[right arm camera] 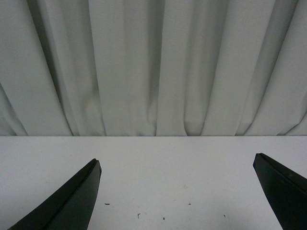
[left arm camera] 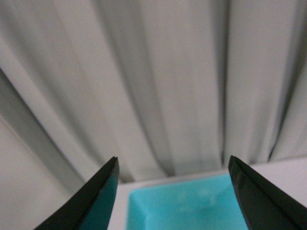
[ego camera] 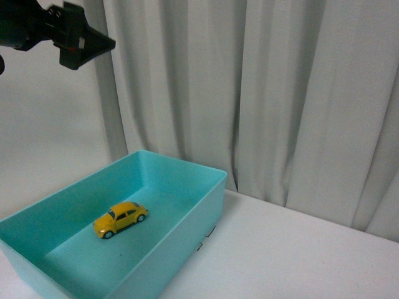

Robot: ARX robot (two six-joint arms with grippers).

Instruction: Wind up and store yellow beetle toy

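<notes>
Glossy yellow beetle toy [ego camera: 120,219], smooth plastic teal bin [ego camera: 187,219], cloth curtain [ego camera: 262,93]

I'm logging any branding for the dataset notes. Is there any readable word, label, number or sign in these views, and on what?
None can be read.
The yellow beetle toy shows no legible marking.
The teal bin is plain.
The small dark marks on the white table are too small to read.

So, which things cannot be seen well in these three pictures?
- Small glossy yellow beetle toy car: front view only; any wind-up part too small to make out.
- Turquoise plastic bin: near corner cut off by the front view's edge; only a blurred far rim in the left wrist view.
- Left pincer: arm cut off at the front view's corner.
- Right pincer: absent from the front view; its wrist view shows only bare white table and grey curtain.
</notes>
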